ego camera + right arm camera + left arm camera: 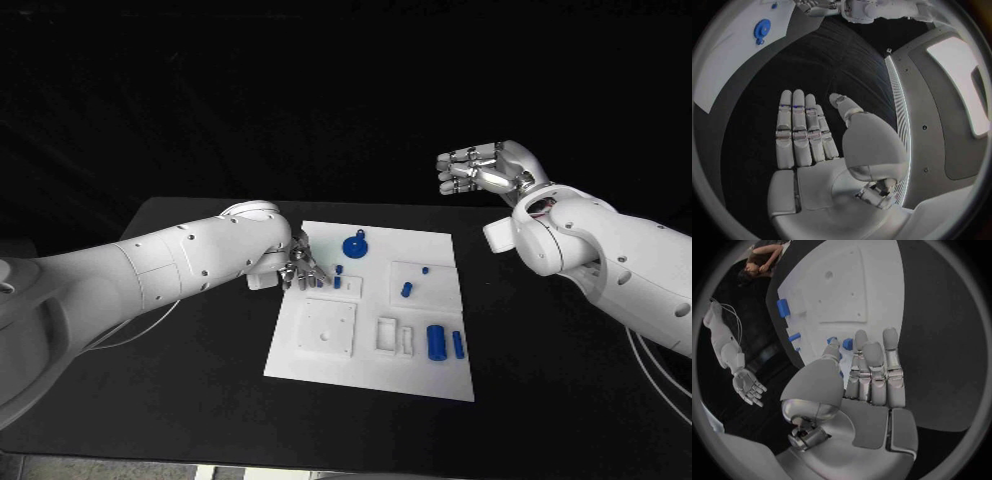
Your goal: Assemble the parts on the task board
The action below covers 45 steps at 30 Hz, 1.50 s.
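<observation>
**A:** The left hand (pixel 300 268) is held low over the left edge of the task board (pixel 433 375), fingers extended side by side and nothing gripped. Why is it placed there?

**B:** A reach seems to be intended: small blue parts (pixel 338 281) lie just beside the fingertips, and in the left wrist view the same blue pieces (pixel 846 344) are seen right ahead of the fingers (pixel 873 365). No contact can be confirmed.

**A:** And the right hand (pixel 488 171)?

**B:** It is raised well apart from the board, beyond its far-right corner. In the right wrist view its fingers (pixel 799 131) are stretched flat and nothing is held. It is probably parked there so the board is kept unobstructed.

**A:** Where are the other pieces found?

**B:** A round blue part (pixel 355 245) lies near the far edge of the board, two small ones sit on the raised block at right, and two long blue pegs (pixel 436 340) stand near the front-right. The tabletop (pixel 173 380) carries the board. Assembly is judged barely begun.
</observation>
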Motion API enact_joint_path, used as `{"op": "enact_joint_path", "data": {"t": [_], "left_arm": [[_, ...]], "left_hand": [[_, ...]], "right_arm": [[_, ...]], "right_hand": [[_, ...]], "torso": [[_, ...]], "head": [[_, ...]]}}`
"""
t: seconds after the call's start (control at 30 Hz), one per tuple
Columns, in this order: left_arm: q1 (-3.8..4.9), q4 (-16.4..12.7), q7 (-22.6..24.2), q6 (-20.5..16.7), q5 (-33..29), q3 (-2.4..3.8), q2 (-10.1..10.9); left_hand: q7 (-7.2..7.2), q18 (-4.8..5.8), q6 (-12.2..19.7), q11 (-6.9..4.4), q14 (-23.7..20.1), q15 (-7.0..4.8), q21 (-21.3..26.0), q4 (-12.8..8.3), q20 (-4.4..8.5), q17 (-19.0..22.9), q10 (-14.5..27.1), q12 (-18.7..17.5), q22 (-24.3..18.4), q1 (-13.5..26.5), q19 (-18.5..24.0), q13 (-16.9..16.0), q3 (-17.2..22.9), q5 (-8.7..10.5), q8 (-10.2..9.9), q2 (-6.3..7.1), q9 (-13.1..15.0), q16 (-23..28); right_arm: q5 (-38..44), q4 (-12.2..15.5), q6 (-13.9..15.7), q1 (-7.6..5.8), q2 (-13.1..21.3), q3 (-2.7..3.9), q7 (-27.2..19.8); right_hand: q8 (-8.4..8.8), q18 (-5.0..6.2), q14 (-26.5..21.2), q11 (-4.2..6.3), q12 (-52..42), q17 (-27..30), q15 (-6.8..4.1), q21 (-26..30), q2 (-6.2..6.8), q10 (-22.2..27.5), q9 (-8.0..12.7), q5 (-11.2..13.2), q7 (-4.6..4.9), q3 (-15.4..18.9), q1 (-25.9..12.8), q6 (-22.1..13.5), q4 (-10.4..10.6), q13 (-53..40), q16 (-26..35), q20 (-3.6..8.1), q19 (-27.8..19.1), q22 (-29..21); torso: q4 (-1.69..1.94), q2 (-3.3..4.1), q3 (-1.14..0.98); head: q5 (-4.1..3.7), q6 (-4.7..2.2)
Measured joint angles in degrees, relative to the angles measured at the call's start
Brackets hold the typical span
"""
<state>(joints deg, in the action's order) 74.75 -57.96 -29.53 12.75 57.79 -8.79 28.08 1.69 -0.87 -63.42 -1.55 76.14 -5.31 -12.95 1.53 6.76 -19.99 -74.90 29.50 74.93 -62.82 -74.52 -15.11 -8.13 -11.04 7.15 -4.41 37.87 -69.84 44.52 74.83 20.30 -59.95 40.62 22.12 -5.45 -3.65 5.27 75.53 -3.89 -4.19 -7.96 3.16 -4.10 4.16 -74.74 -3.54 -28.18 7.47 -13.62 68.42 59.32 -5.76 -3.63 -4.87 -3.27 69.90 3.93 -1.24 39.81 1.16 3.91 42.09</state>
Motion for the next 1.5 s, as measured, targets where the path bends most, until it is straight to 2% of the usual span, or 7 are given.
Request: {"op": "enact_joint_path", "data": {"t": [0.93, 1.03, 1.07, 1.2, 1.27, 1.37, 1.5], "left_arm": [[-0.22, 1.1, 0.4, -0.1, -0.2, -0.20, -1.0], [-0.19, 1.1, 0.6, -0.1, -0.2, -0.28, -1.0], [-0.18, 1.0, 0.7, -0.1, -0.2, -0.29, -1.0], [-0.14, 0.8, 1.0, -0.3, -0.3, -0.33, -0.8], [-0.14, 0.6, 1.2, -0.5, -0.4, -0.36, -0.5], [-0.19, 0.2, 1.6, -0.9, -0.5, -0.39, -0.2], [-0.28, -0.2, 2.0, -1.6, -0.8, -0.46, 0.2]], "left_hand": [[0.19, 0.00, 0.6, -0.16, 0.0, 0.00, 0.2, -2.2, 0.00, 0.0, 0.2, 0.0, 0.0, -4.0, 0.0, 0.0, 2.3, 0.01, 1.0, -4.51, -0.1, 0.0], [0.30, 0.00, 0.8, -0.18, 0.0, 0.00, 0.2, -3.2, 0.00, 0.0, 0.2, 0.0, 0.0, -4.7, 0.0, 0.1, 2.8, -0.95, 0.8, -5.19, -0.1, 0.0], [0.30, 0.00, 0.8, -0.17, 0.0, 0.00, 0.2, -3.7, 0.00, 0.0, 0.2, -0.2, 0.0, -5.0, 0.0, 0.2, 2.9, -1.48, 0.6, -5.46, -0.1, 0.0], [0.54, 0.02, 1.1, -0.05, -0.1, 0.13, 0.2, -5.6, 0.00, 0.0, 0.3, -0.9, 0.0, -7.0, 0.0, 0.6, 3.8, -9.49, 0.6, -5.81, -0.1, 0.0], [0.79, 0.01, 1.4, -0.05, -0.1, 0.16, 0.2, -5.7, 0.00, 0.0, 0.3, -1.3, 0.0, -7.1, 0.0, 0.9, 3.6, -12.15, 0.5, -5.89, -0.1, 0.0], [1.10, 0.02, 1.7, 0.03, -0.1, 0.32, 0.2, -5.9, 0.00, 0.0, 0.4, -1.8, 0.0, -7.1, 0.0, 1.3, 3.4, -15.46, 0.5, -5.89, -0.1, 0.0], [1.15, 0.02, 1.7, 0.15, -0.1, 0.32, -0.4, -6.1, 0.00, -0.2, -0.3, -2.4, 0.0, -6.0, 0.0, 1.8, 3.2, -16.97, 0.8, -6.99, -0.1, 0.0]], "right_arm": [[0.0, 0.1, -0.2, 0.04, 0.1, 0.00, 0.0], [0.0, 0.1, -0.2, 0.04, 0.1, 0.00, 0.0], [0.0, 0.1, -0.2, 0.04, 0.1, 0.00, 0.0], [0.0, 0.1, -0.3, 0.07, 0.1, 0.00, 0.0], [0.0, 0.1, -0.3, 0.09, 0.1, 0.00, 0.0], [0.0, 0.1, -0.4, 0.14, 0.1, 0.00, 0.0], [0.0, 0.0, -0.4, 0.21, 0.1, 0.00, 0.0]], "right_hand": [[0.00, -0.01, 0.0, 0.00, 0.0, 0.0, 0.00, 0.0, 0.00, 0.0, 0.0, 0.0, 0.00, 0.0, 0.0, 0.0, 0.0, 0.0, 0.0, 0.00, 0.0, 0.0], [0.00, 0.00, 0.0, 0.00, 0.0, 0.0, 0.00, 0.0, 0.00, 0.0, 0.0, -0.1, 0.00, 0.0, 0.0, 0.0, 0.0, 0.0, 0.0, 0.00, 0.0, 0.0], [0.00, 0.00, 0.0, -0.13, 0.0, 0.0, 0.00, 0.0, 0.00, 0.1, 0.0, -0.3, 0.00, 0.0, 0.0, 0.0, 0.0, 0.0, 0.0, 0.00, 0.0, 0.0], [0.00, 0.00, 0.0, -0.21, 0.0, 0.1, 0.00, 0.0, 0.00, 0.2, 0.0, -0.3, 0.00, 0.0, 0.0, 0.0, 0.0, 0.0, 0.0, 0.00, 0.0, 0.0], [0.00, -0.01, 0.0, -0.21, 0.0, 0.0, 0.00, 0.0, 0.00, 0.2, 0.0, -0.3, 0.00, 0.0, 0.0, 0.0, 0.0, 0.0, 0.0, 0.00, 0.0, 0.0], [0.00, 0.00, 0.0, -0.21, 0.0, 0.0, 0.00, 0.0, 0.00, 0.2, 0.0, -0.3, 0.00, 0.0, 0.0, 0.0, 0.0, 0.0, 0.0, 0.00, 0.0, 0.0], [0.00, -0.01, 0.0, -0.21, 0.0, 0.0, 0.00, 0.0, 0.00, 0.2, 0.0, -0.3, 0.00, 0.0, 0.0, 0.0, 0.0, 0.0, 0.0, 0.00, 0.0, 0.0]], "torso": [[-0.01, 0.02, -0.02], [-0.02, 0.02, -0.02], [-0.02, 0.02, -0.02], [-0.01, 0.02, -0.03], [-0.01, 0.02, -0.03], [0.00, 0.01, -0.03], [0.04, -0.02, -0.03]], "head": [[-0.22, 0.13], [-0.27, 0.18], [-0.29, 0.21], [-0.34, 0.26], [-0.34, 0.30], [-0.38, 0.33], [-0.43, 0.35]]}}
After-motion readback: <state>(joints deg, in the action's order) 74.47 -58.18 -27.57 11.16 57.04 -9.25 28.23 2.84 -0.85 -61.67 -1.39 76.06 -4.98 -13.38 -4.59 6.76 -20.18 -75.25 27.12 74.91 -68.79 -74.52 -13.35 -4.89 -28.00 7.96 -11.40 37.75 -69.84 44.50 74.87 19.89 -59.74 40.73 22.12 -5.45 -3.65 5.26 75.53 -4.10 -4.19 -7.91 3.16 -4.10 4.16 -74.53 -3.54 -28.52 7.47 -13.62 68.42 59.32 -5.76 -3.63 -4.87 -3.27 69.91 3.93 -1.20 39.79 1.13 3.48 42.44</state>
